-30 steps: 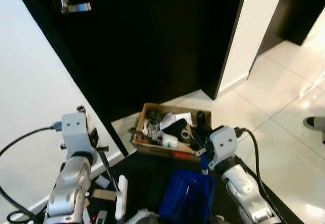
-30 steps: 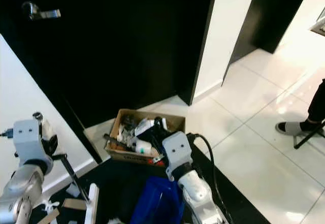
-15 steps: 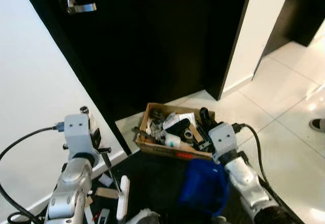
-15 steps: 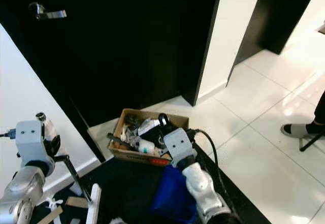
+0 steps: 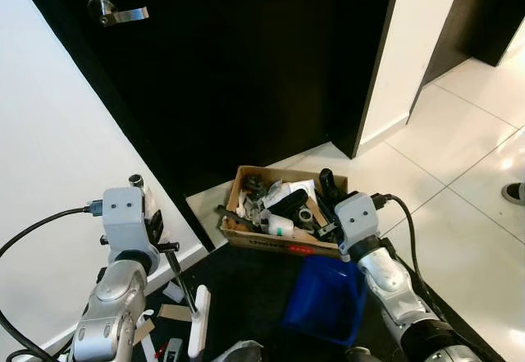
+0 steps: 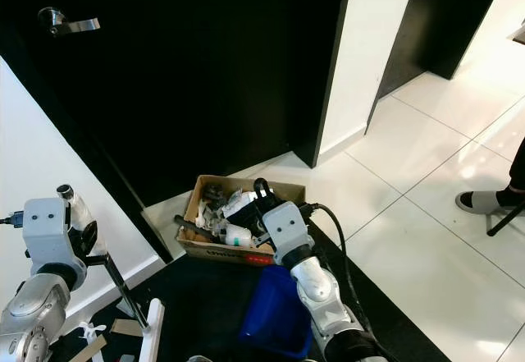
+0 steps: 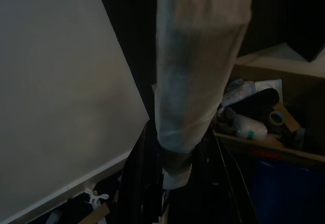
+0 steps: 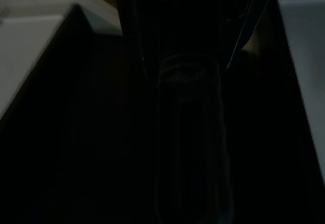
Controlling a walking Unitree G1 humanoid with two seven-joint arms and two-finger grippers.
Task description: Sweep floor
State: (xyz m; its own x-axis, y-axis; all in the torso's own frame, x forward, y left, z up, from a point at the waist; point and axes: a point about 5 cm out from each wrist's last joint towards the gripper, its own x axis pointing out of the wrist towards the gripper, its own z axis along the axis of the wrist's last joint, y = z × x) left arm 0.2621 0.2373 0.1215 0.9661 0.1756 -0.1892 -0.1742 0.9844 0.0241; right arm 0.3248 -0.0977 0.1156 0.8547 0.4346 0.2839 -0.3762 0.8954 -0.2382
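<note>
**Broom and dustpan held beside a box of clutter**

The left gripper (image 5: 156,243) is clenched around the handle of a broom (image 5: 195,319), whose white head rests on the dark mat (image 5: 246,288) just below and to the right of that gripper. Scraps of cardboard and paper (image 5: 168,313) are seen on the floor just beside the broom head, against the white wall (image 5: 49,173).

A blue dustpan (image 5: 326,299) is carried below the right gripper (image 5: 328,214); whether its fingers are closed on the dustpan's handle cannot be told, since the right wrist view is nearly black. Directly in front of the right gripper, a cardboard box (image 5: 271,243) crammed with assorted items is placed at the foot of the black door (image 5: 246,66). A person's shoe (image 6: 480,200) is seen well off to the right on the white tiles.
</note>
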